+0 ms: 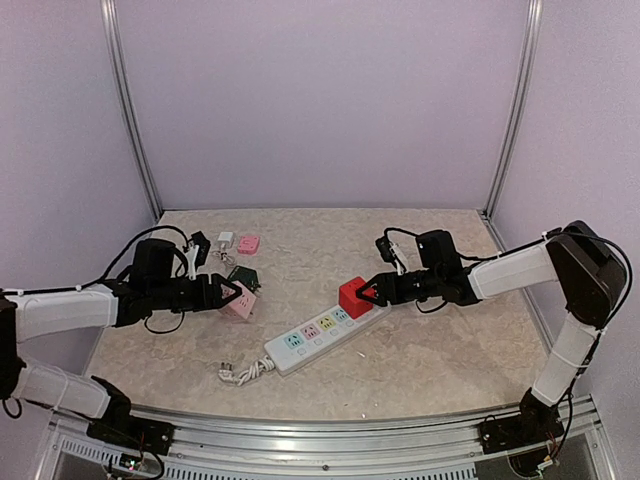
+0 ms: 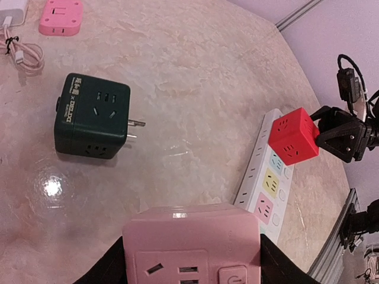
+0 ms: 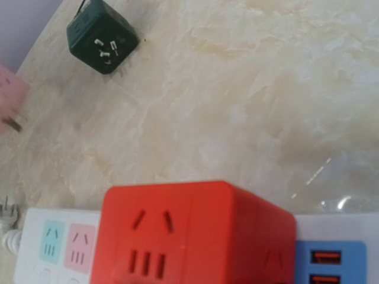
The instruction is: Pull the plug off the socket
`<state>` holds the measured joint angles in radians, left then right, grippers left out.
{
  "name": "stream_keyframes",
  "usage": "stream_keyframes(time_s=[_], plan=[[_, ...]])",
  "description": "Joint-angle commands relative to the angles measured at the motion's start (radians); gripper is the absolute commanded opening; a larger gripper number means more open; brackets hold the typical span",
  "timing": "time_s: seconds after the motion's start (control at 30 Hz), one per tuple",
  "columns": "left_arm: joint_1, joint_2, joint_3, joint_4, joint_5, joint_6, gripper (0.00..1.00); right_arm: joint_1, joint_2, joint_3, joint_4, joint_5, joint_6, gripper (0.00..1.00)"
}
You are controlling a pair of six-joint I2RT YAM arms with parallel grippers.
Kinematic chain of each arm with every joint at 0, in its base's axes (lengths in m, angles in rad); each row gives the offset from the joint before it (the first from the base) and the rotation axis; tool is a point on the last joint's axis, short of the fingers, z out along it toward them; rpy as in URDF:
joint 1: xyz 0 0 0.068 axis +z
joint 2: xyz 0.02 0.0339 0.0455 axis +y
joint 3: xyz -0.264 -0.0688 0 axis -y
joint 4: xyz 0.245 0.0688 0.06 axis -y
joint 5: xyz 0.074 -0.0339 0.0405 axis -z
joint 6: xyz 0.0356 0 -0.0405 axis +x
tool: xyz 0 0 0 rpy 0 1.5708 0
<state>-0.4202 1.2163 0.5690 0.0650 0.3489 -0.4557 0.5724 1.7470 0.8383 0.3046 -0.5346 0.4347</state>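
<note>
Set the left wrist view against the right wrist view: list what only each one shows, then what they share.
Only the left wrist: a flat pink adapter and a white charger with its coiled cable. Only the right wrist: the blue USB panel on the power strip. Both: the red cube on that strip, the dark green cube, and the pink cube, just a sliver in the right wrist view.

Smooth plastic socket [image 1: 312,336] and red cube plug [image 1: 355,297] on glossy marbled tabletop [image 1: 440,350].
</note>
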Motion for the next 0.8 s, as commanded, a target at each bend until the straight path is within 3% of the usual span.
stream_keyframes(time_s=[0.0,0.27,0.47,0.63,0.77], plan=[[0.023,0.036,-0.029,0.158,0.078,-0.084,0.47,0.009,0.045,-0.021,-0.104,0.033,-0.018,0.58],[0.049,0.198,-0.039,0.319,0.133,-0.149,0.49,0.009,0.039,-0.021,-0.111,0.034,-0.021,0.58],[0.062,0.295,-0.022,0.352,0.134,-0.159,0.49,0.009,0.036,-0.019,-0.114,0.036,-0.022,0.58],[0.083,0.341,-0.019,0.341,0.12,-0.167,0.6,0.009,0.036,-0.019,-0.111,0.031,-0.022,0.58],[0.088,0.346,-0.018,0.308,0.082,-0.165,0.74,0.009,0.036,-0.021,-0.114,0.031,-0.023,0.58]])
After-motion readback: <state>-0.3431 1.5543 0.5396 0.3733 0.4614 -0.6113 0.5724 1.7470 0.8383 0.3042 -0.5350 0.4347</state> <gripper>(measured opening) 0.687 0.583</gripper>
